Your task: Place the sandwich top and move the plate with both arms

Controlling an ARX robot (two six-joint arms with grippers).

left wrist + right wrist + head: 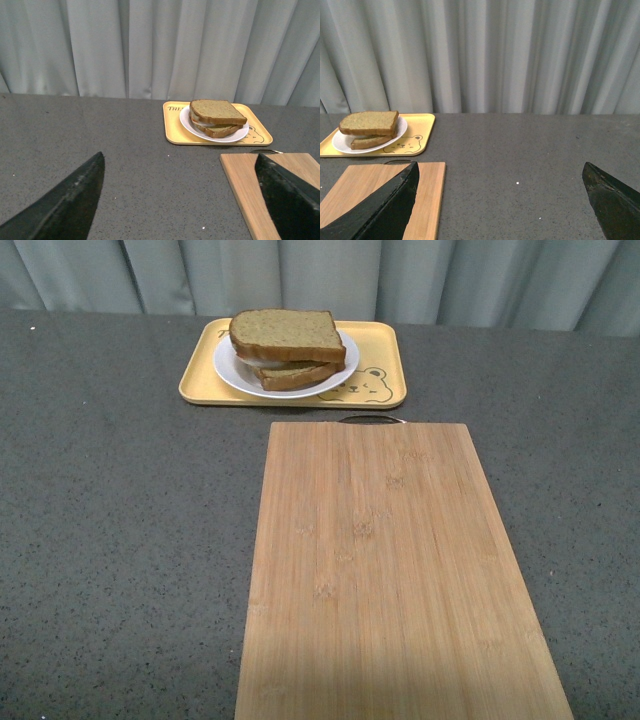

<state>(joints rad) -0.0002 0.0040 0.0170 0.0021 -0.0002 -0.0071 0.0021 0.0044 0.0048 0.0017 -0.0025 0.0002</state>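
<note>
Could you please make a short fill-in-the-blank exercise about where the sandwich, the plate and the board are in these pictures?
1. The sandwich top lies on the second bread slice, and both sit on the white ____.
2. The plate stands on a yellow ____ with a bear drawing.
3. The wooden cutting board has ____ on it.
4. Both the left gripper and the right gripper are ____.

Missing words: plate; tray; nothing; open
</note>
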